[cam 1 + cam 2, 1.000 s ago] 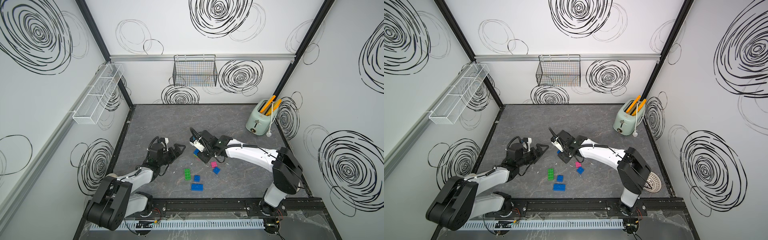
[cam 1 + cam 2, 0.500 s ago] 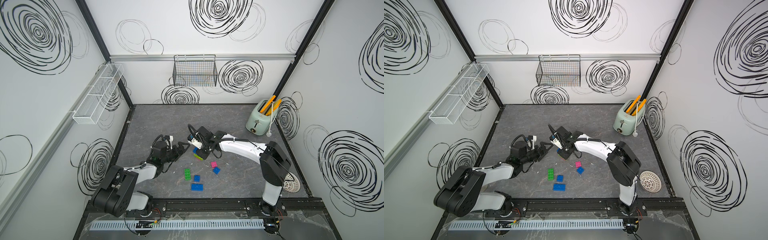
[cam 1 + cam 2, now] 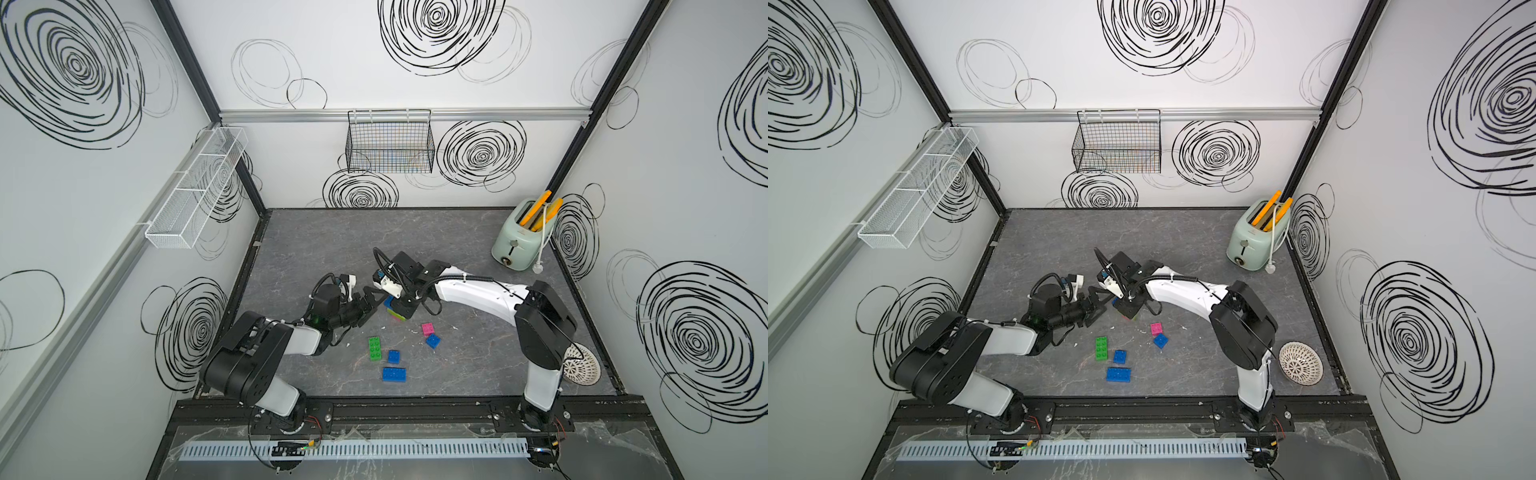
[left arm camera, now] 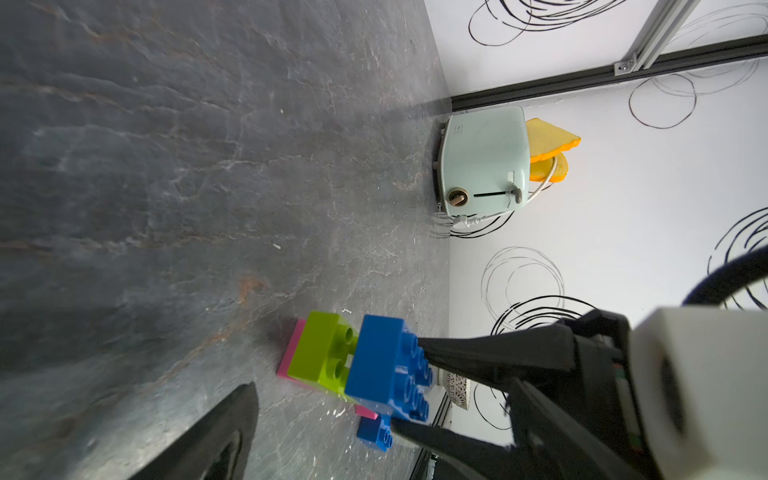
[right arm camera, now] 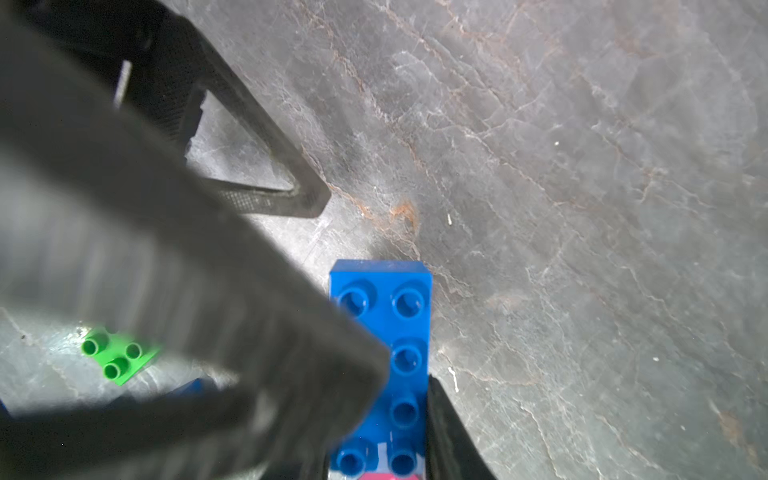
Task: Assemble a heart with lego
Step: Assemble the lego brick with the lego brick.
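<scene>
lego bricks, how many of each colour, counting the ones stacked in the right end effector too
blue: 4 (blue oblong, two blue squares, blue stack top)
pink: 2 (pink square, pink stack base)
green: 1 (green oblong)
lime: 1 (lime stack middle)
total: 8

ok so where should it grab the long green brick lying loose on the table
Probably come from straight above and close across the two long sides of the green brick, towards its end nearer the back wall. It lies flat, studs up, and is narrow that way; the small blue brick sits close beside its other end.
</scene>
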Controlling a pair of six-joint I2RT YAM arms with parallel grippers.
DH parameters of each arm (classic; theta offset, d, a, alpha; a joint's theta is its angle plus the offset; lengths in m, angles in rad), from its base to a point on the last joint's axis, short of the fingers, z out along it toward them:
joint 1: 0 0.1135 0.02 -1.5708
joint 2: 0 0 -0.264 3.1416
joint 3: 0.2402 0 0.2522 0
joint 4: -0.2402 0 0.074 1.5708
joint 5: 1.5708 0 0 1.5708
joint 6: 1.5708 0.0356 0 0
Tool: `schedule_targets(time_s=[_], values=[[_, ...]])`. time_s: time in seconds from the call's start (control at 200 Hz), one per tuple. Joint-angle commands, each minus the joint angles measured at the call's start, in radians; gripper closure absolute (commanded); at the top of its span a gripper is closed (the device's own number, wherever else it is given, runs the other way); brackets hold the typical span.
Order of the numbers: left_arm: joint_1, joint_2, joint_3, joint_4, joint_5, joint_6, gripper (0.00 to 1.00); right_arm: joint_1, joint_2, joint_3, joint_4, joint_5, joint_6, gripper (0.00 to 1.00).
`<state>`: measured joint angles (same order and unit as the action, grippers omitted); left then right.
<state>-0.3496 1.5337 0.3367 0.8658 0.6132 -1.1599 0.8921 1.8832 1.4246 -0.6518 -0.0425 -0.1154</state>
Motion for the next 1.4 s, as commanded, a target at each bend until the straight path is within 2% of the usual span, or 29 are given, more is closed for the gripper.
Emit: schedule_targets(time_s=[0.0, 1.156, 1.396], values=[[-0.011, 0.015, -0.007, 0.096, 0.028, -0.034, 0.02, -0.004, 0.023, 0.019, -0.036, -0.004, -0.018, 0.76], [-0.036, 0.179, -0.008, 0.217, 0.068, -0.076, 0.1, -0.004, 0.091, 0.025, -0.033, -0.034, -0.012, 0.75], [-0.037, 0.216, 0.011, 0.246, 0.063, -0.082, 0.2, -0.004, 0.091, -0.001, -0.027, -0.041, -0.036, 0.75]])
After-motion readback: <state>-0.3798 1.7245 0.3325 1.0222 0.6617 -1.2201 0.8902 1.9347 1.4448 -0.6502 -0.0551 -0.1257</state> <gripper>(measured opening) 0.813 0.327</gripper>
